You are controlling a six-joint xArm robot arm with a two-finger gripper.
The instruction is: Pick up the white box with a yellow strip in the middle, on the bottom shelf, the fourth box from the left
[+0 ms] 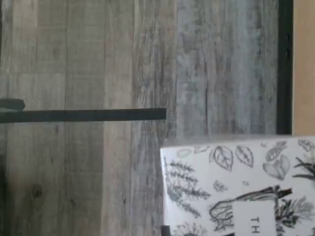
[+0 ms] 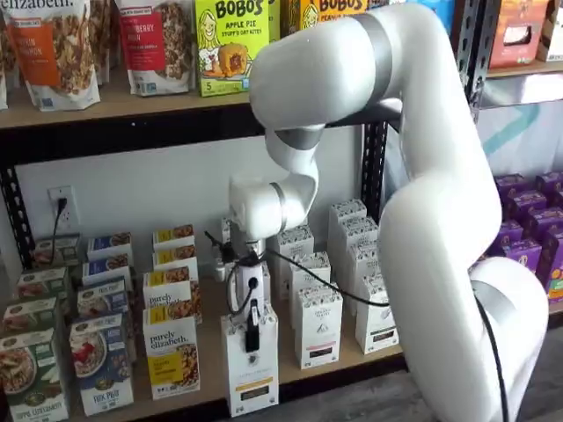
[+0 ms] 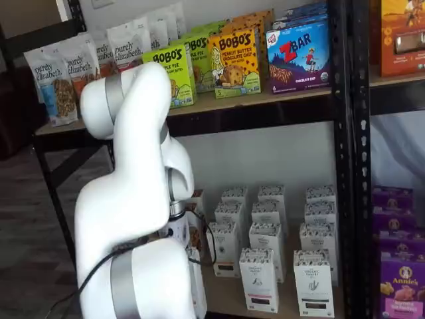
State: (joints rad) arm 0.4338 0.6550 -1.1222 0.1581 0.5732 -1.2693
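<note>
You have the tall narrow white carton with the yellow strip (image 2: 251,365) held out in front of the long tan wooden bottom shelf (image 2: 211,369), and the white-bodied gripper with black fingers (image 2: 252,327) comes down on its top from above. One black finger lies flat against the carton's front face; I take the fingers as clamped together on its top, though the far finger is hidden.

Your main risk is the thin hold: gripped only near the top, the carton could swing or slip out as it moves. It hangs just beside the wider purely elizabeth box with the yellow panel (image 2: 172,356), so a tilt could nudge that over. A black cable (image 2: 299,268) loops near the white cartons with black strips (image 2: 318,323) and might snag them.

The white arm (image 2: 440,211) arches from the right, with the wrist pointing straight down. In the wrist view the carton's leaf-patterned top (image 1: 236,184) shows over grey plank floor (image 1: 98,59).
</note>
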